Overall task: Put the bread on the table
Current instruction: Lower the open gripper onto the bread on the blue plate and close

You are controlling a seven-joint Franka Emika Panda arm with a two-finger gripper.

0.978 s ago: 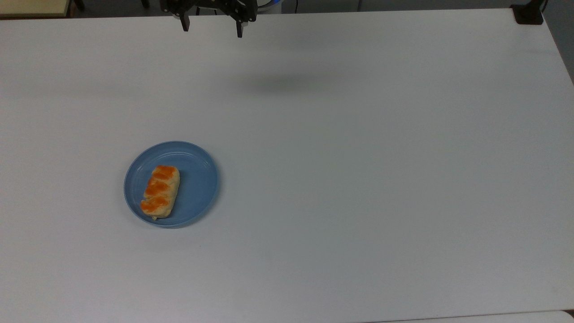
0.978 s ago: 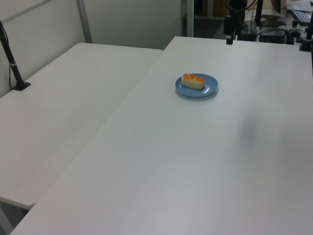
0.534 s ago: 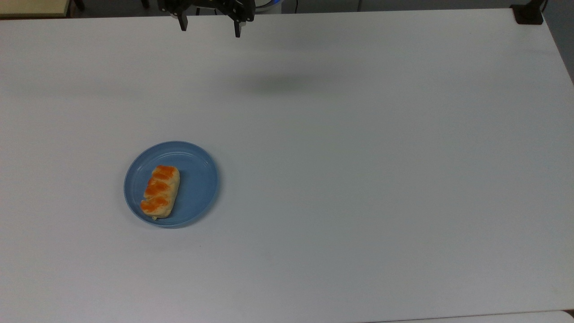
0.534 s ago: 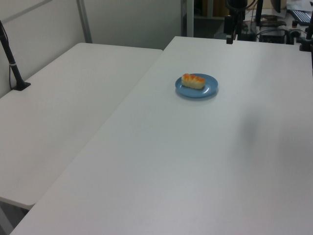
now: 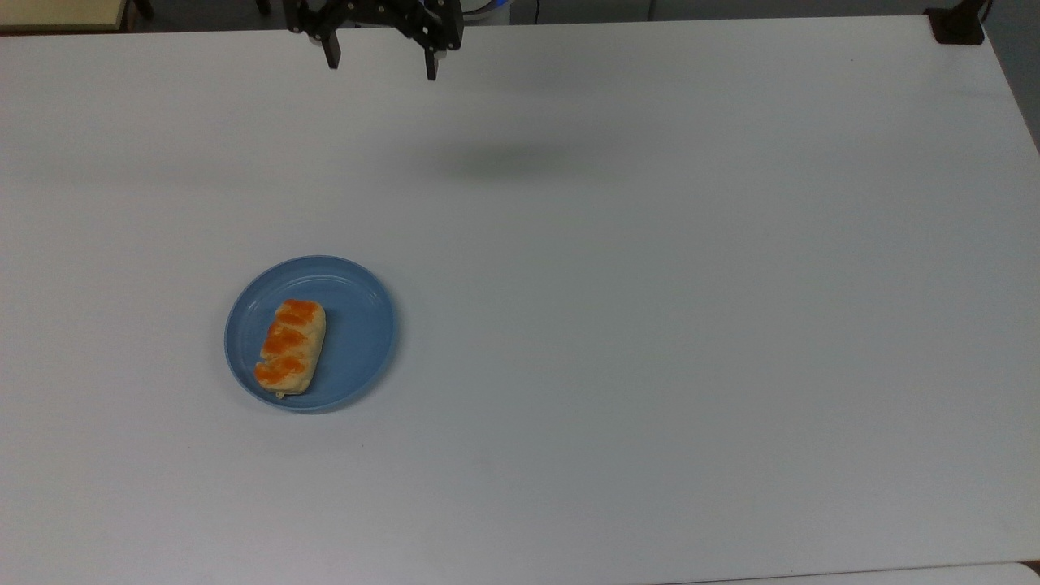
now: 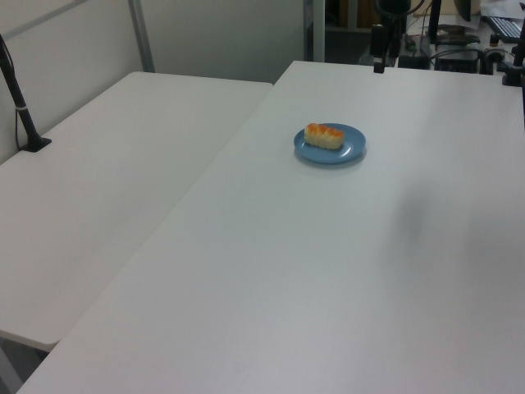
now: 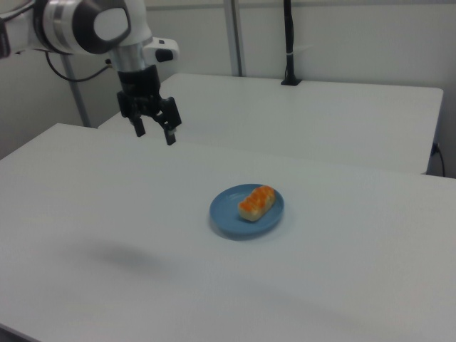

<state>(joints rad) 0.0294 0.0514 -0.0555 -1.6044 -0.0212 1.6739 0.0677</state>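
The bread, a pale roll with orange glazed patches, lies on a round blue plate on the white table. It also shows in the left view as the bread on the plate, and in the right view as the bread on the plate. My gripper hangs open and empty high above the table's far edge at the top view's top, well away from the plate. In the right view the gripper is up and to the left of the plate.
A second white table adjoins on the left view's left, with a black post clamped to it. Another black clamp sits at the top view's upper right corner. Bare tabletop stretches all around the plate.
The gripper has shifted slightly in the top view. The bread and plate have not moved.
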